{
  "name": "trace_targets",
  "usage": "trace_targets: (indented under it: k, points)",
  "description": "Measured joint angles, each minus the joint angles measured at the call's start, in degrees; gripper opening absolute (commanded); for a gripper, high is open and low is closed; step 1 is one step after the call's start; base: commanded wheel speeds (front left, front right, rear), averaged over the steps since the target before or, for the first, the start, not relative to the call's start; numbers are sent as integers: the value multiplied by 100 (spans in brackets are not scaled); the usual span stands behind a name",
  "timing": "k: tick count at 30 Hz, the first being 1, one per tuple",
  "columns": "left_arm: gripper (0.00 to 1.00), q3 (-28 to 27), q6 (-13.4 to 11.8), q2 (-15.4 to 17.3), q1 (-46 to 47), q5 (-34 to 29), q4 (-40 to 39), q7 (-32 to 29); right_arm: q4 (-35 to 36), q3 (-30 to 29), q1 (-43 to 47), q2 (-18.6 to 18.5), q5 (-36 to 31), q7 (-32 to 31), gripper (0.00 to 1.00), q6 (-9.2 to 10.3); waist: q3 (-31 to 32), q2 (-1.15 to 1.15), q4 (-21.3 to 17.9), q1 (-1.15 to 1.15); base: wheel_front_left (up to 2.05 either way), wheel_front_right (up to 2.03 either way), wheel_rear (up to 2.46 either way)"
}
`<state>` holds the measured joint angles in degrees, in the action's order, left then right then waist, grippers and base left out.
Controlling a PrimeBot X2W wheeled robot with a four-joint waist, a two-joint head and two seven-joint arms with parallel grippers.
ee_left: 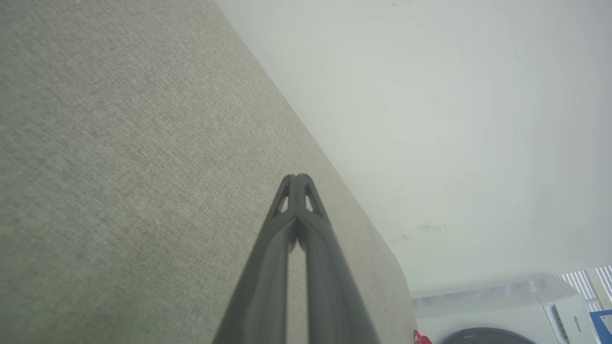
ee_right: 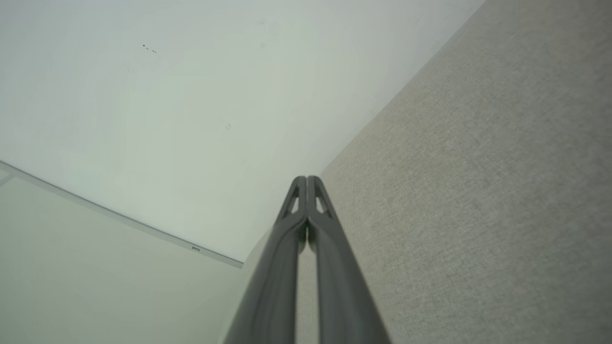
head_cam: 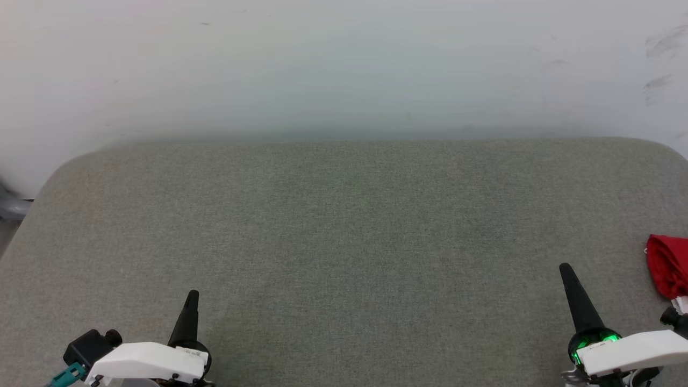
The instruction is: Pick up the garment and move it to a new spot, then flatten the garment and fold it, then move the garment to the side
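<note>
The garment (head_cam: 668,264), a bunched red piece of cloth with a bit of white at its lower end, lies at the far right edge of the grey fabric table (head_cam: 344,236) in the head view. A small red corner of the garment (ee_left: 420,338) also peeks in at the bottom of the left wrist view. My right gripper (head_cam: 565,267) is shut and empty, its tip a little to the left of the cloth. At the lower left my left gripper (head_cam: 193,294) is shut with nothing in it. Both wrist views show closed fingertips, left gripper (ee_left: 297,177) and right gripper (ee_right: 306,179).
A pale wall (head_cam: 344,64) rises right behind the table's far edge. A white appliance with a dark round door (ee_left: 502,315) stands beyond the table's right end. A grey object (head_cam: 11,207) sits off the table's left corner.
</note>
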<state>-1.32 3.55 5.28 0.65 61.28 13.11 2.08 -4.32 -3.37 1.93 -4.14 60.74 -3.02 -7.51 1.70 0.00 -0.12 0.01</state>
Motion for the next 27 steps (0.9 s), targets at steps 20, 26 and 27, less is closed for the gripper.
trace_targets:
  k: [20, 26, 27]
  points:
    - [0, -182, 134, -68, 197, 1083, 29, -304, -337, -36, -281, -4, 1162, -56, 0, 1, -54, 0, 3, 0, 0, 0, 0]
    - [0, -246, 159, -88, 229, 1371, 37, -393, -431, -51, -331, -4, 1469, -68, 0, 1, -71, 0, 4, 0, 0, 0, 0]
    - [0, -249, 174, -92, 233, 1422, 40, -396, -447, -53, -343, -4, 1519, -83, 0, 1, -73, 0, 4, 0, 0, 0, 0]
